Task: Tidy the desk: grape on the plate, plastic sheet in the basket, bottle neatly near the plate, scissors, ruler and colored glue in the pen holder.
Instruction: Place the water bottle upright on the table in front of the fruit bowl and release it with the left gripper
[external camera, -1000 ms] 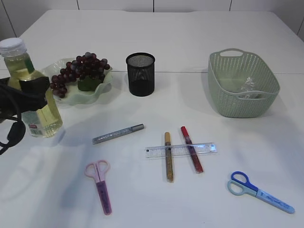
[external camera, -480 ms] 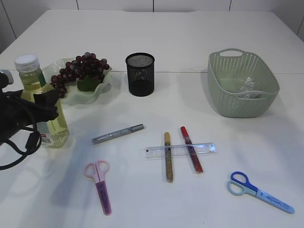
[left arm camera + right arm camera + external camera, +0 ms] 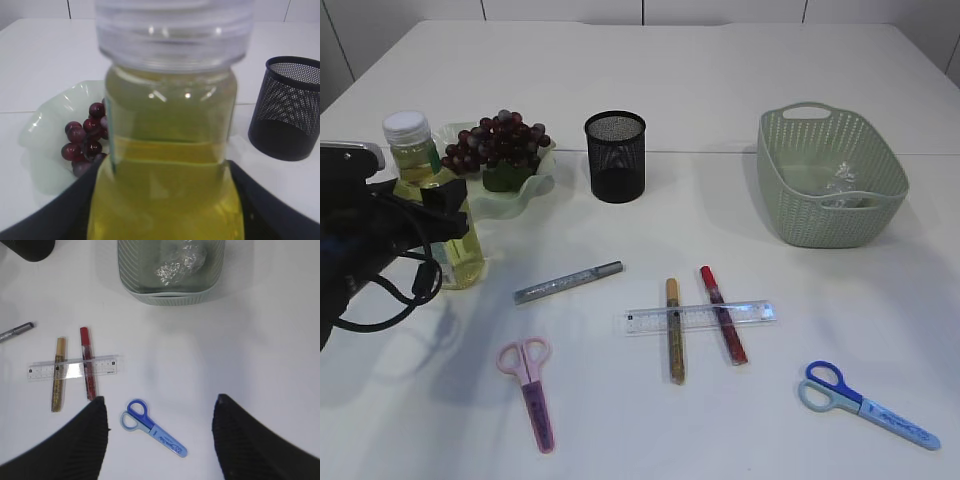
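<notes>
bottle (image 3: 432, 215) gripped upright by left end effector (image 3: 445, 215) at plate's (image 3: 535, 190) 8 o'clock for neat placement | right end effector (image 3: 159, 432) held wide, empty

bottle (image 3: 438, 215) stands left, just before the plate (image 3: 535, 185); pen holder (image 3: 616, 156) right of the plate, basket (image 3: 830, 185) far right.

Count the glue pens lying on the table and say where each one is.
3. The silver glue pen lies left of the ruler; the gold glue pen and the red glue pen lie crossed under it. None seems hidden.
</notes>
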Robot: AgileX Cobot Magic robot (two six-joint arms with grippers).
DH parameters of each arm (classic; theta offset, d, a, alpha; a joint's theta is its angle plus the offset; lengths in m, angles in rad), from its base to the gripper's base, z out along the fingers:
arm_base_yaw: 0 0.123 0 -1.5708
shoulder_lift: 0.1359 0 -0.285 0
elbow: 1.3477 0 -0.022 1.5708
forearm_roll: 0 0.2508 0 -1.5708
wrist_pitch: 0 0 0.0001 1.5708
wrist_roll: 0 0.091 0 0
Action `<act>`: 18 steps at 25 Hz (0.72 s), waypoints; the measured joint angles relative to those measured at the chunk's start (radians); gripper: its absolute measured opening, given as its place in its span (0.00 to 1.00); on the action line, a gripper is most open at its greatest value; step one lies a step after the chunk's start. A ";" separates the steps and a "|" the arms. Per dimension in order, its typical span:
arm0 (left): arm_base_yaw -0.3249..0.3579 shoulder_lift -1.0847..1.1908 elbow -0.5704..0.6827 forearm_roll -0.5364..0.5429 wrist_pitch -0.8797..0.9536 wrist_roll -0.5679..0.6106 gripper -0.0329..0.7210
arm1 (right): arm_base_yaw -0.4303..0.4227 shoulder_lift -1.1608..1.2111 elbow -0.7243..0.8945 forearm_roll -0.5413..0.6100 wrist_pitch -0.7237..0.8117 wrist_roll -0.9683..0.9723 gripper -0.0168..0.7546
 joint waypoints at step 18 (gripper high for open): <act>0.000 0.023 -0.002 0.023 -0.042 0.004 0.72 | 0.000 0.000 0.000 -0.003 0.000 0.000 0.69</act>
